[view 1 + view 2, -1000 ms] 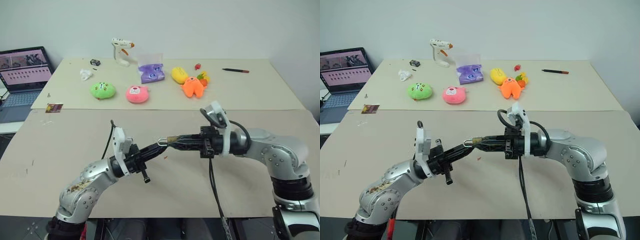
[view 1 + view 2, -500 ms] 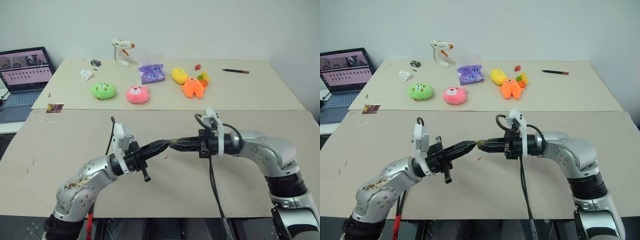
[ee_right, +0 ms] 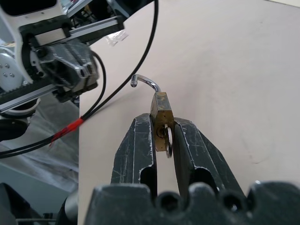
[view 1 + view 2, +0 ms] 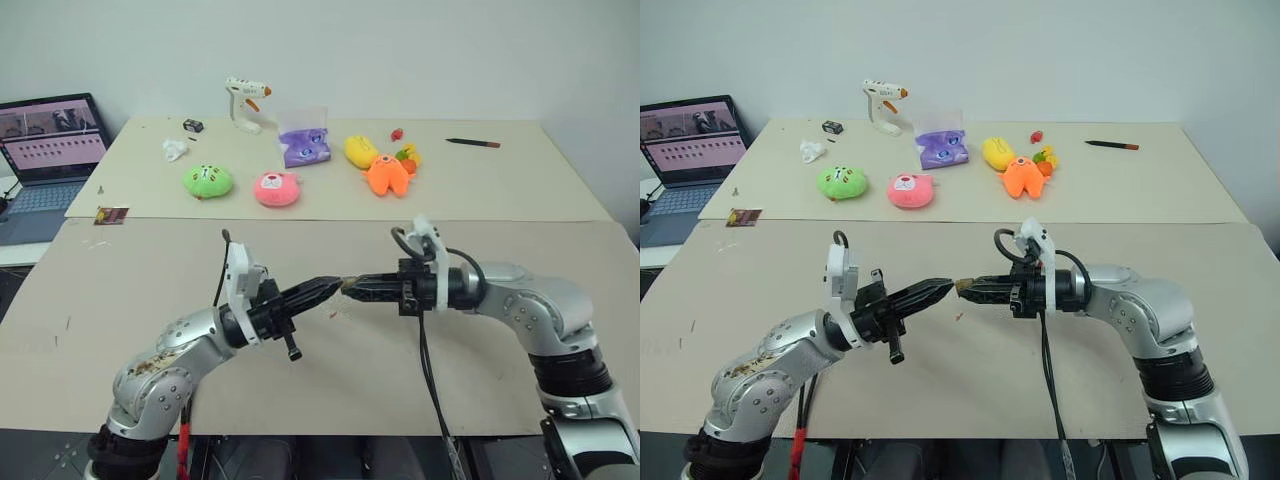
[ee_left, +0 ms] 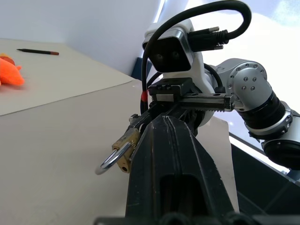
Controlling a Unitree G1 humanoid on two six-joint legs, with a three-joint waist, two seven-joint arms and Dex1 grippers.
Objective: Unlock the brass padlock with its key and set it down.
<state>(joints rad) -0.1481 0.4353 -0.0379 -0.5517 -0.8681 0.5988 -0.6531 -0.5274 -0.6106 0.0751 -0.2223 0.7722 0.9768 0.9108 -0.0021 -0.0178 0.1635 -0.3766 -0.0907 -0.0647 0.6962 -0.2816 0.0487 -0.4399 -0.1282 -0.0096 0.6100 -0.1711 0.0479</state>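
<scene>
The brass padlock point(image 3: 161, 111) hangs in mid-air above the near table, with my right gripper point(image 3: 161, 124) shut on its body. Its silvery shackle point(image 3: 146, 82) is swung open, one end free. A thin silvery piece at the padlock's lower end, between the fingers, looks like the key point(image 3: 168, 147). My left gripper point(image 4: 330, 286) is shut, and its tips are above the right gripper's tips and the padlock point(image 5: 124, 146), not touching them. Whether the left fingers point(image 5: 176, 140) pinch anything is hidden.
The far table carries green point(image 4: 207, 181), pink point(image 4: 276, 188), orange point(image 4: 385, 173) and yellow point(image 4: 359, 151) plush toys, a purple bag point(image 4: 303, 145), a glue gun point(image 4: 243, 103) and a pen point(image 4: 472, 143). A laptop point(image 4: 50, 150) stands at the far left. A small red card point(image 4: 109, 215) lies nearby.
Over the second my right gripper sank and moved toward the left one with the padlock. The shackle loop that showed above the left fingers is now covered by them. My right gripper was still shifting in the last half second.
</scene>
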